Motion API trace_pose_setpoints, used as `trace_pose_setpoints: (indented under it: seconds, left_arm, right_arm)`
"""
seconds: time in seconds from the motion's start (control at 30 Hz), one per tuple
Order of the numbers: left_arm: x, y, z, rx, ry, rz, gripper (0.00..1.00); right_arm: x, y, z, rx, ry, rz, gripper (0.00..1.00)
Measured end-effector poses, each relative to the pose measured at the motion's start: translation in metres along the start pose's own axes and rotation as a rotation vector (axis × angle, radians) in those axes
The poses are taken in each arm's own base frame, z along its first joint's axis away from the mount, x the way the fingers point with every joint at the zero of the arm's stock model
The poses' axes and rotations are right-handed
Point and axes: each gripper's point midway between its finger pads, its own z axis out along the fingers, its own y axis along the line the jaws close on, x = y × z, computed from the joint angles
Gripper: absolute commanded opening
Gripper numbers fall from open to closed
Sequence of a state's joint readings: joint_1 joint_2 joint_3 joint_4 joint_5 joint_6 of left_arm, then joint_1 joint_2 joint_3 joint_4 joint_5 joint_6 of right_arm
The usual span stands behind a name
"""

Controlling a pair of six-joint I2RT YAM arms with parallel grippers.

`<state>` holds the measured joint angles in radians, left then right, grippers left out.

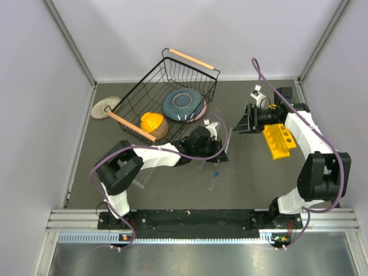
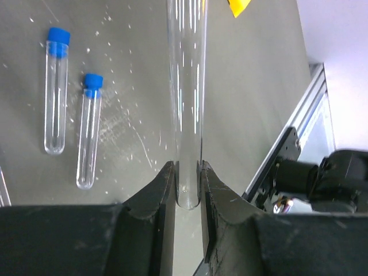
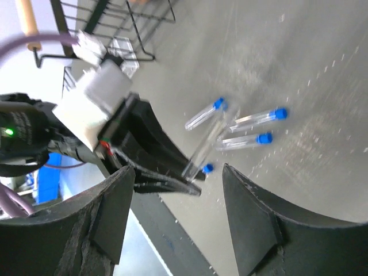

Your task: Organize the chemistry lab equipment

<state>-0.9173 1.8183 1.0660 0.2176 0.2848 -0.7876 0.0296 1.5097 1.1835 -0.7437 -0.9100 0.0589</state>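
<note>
Ok, left gripper [image 2: 187, 172] clamped on clear glass tube [image 2: 187, 86]; right gripper [image 3: 178, 172] wide open, holding nothing. Wire basket [image 1: 131, 126] holds blue plate [image 1: 183, 104] and orange bowl [image 1: 152, 122]. Blue-capped tubes [image 2: 56, 92] lie loose on table; yellow rack [image 1: 279, 141] just beside right gripper.

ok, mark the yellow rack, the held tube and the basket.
yellow rack [image 1: 279, 142]: top view, middle of its holed top face.
held tube [image 2: 187, 103]: left wrist view, glass wall partway up its length.
basket [image 1: 191, 58]: top view, far wooden handle.
</note>
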Motion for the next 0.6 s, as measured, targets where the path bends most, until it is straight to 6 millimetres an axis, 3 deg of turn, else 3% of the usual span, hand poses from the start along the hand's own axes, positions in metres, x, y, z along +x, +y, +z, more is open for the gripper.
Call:
trace_pose_setpoints:
  seconds: [0.17,0.23,0.47,0.6]
  left_arm:
    - [0.014,-0.006,-0.018,0.071,0.026,0.094,0.07]
    - [0.012,-0.013,-0.024,0.096,0.021,0.130,0.07]
    - [0.007,-0.030,-0.037,0.163,0.010,0.244,0.07]
    - [0.012,-0.030,-0.038,0.176,0.031,0.280,0.07]
  right_arm:
    - [-0.028,0.018,-0.014,-0.019,0.006,-0.105,0.65]
    - [-0.030,0.019,-0.015,-0.024,0.035,-0.108,0.64]
    - [-0.003,0.008,-0.010,-0.035,0.176,-0.019,0.63]
    - [0.007,0.016,-0.012,-0.056,0.218,-0.006,0.52]
